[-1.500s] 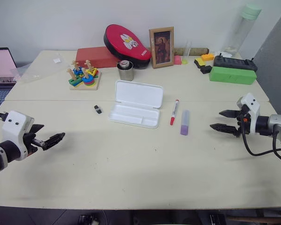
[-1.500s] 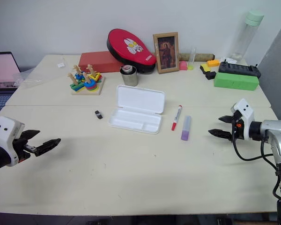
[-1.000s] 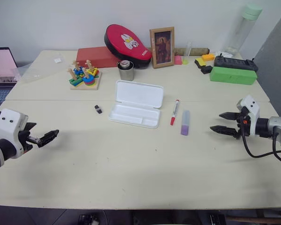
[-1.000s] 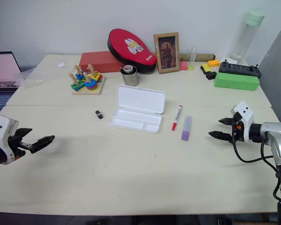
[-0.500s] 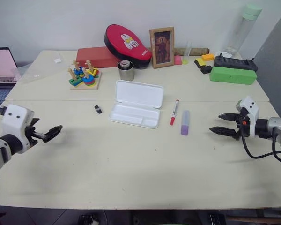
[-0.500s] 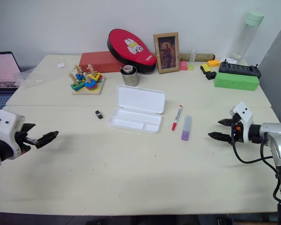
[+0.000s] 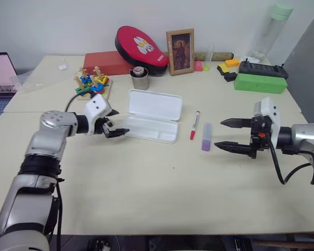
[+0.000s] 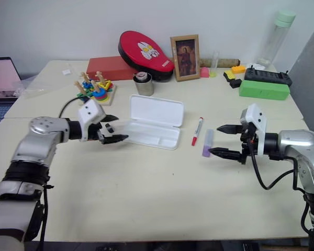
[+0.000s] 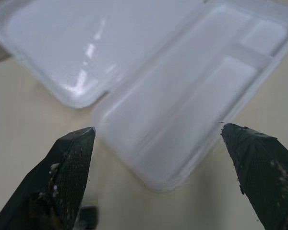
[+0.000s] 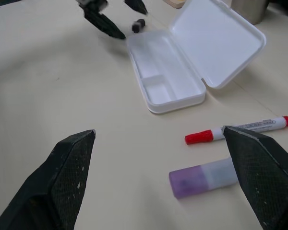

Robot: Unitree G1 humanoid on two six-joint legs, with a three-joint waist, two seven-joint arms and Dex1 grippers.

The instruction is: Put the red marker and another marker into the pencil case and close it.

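We see one pencil case (image 7: 150, 116) lying open mid-counter, with one red marker (image 7: 194, 124) and one purple marker (image 7: 206, 136) just beside it at 3 o'clock. Our left gripper (image 7: 115, 129) hovers at its 9 o'clock end, jaws wide; the right gripper (image 7: 226, 134) (jaws wide, empty) faces the markers. One small black piece (image 10: 138, 24) lies beside the left gripper.

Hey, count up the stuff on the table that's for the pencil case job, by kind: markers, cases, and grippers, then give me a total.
Markers: 2, the red marker and the purple marker
Pencil cases: 1, the white pencil case, lid open
Grippers: 2, the left gripper and the right gripper, both open
Total: 5
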